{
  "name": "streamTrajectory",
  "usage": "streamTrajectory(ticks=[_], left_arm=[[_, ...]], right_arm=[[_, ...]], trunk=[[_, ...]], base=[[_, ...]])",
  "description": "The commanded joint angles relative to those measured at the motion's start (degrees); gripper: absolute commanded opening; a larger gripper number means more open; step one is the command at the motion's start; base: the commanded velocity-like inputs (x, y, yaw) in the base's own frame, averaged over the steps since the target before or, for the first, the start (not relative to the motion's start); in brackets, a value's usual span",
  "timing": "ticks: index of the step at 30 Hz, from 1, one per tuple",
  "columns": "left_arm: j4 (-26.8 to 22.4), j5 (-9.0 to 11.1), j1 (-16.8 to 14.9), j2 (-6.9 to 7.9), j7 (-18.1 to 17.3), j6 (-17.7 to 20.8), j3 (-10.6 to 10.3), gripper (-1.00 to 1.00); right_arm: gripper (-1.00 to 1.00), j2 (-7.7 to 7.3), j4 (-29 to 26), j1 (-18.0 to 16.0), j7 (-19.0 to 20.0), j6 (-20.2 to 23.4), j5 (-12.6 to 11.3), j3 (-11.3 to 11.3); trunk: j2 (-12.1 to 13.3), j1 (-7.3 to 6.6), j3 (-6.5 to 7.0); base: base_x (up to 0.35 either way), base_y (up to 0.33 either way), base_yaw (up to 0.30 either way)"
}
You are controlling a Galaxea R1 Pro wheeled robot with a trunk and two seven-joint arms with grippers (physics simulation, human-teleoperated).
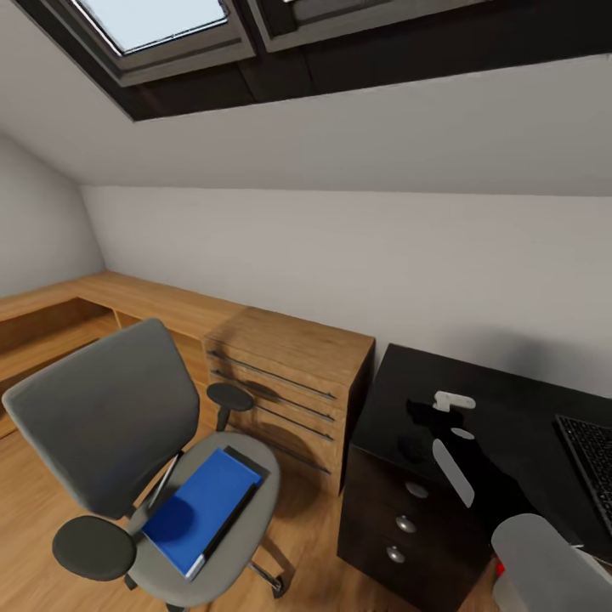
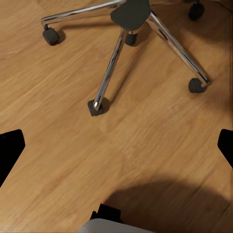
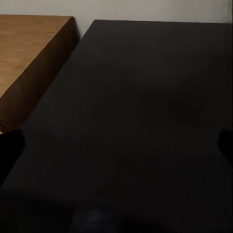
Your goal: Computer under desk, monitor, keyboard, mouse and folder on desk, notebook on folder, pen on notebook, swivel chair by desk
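Note:
The swivel chair (image 1: 127,442), with grey seat and back and dark armrests, stands on the wood floor at lower left. The bright blue folder (image 1: 200,510) lies flat on its seat, and a dark thin edge shows along the folder's far side. The black-topped desk (image 1: 510,399) is at right, with the keyboard (image 1: 591,467) at the frame's right edge. My right gripper (image 1: 418,429) hovers open over the desk's near left part; the right wrist view has bare desk top (image 3: 145,97) between its spread fingers. My left gripper (image 2: 116,145) is open above the floor, near the chair's chrome base (image 2: 128,19).
A light-wood dresser (image 1: 289,374) stands between chair and desk, a narrow gap from the desk's left side. The desk's dark drawer unit (image 1: 399,518) has three round knobs. A low wooden ledge (image 1: 127,297) runs along the sloped white wall. Wood floor (image 2: 73,145) spreads under the chair.

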Motion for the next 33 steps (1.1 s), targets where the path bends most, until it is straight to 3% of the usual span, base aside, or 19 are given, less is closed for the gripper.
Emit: streamTrajectory(ticks=[1, 10, 17, 33], left_arm=[[0.0, 0.4, 0.0, -0.01, -0.5, -0.1, 0.2, 1.0], [0.0, 0.4, 0.0, -0.04, -0.5, -0.1, 0.2, 1.0], [0.0, 0.4, 0.0, -0.05, -0.5, -0.1, 0.2, 1.0], [0.0, 0.4, 0.0, -0.05, -0.5, -0.1, 0.2, 1.0]], right_arm=[[1.0, -0.06, -0.2, -0.1, -0.5, 0.2, -0.5, 0.3], [1.0, -0.01, -0.4, 0.0, -0.5, 0.2, -0.7, 0.4], [1.0, -0.01, -0.5, 0.0, -0.6, 0.2, -0.7, 0.4], [1.0, 0.23, -0.6, 0.0, -0.7, 0.1, -0.7, 0.6]], trunk=[[0.0, 0.0, -0.06], [0.0, 0.0, -0.02], [0.0, 0.0, 0.22], [0.0, 0.0, 0.4]], base=[[0.0, 0.0, -0.24], [-0.009, 0.0, -0.259], [-0.198, 0.0, -0.23], [-0.311, 0.0, -0.036]])
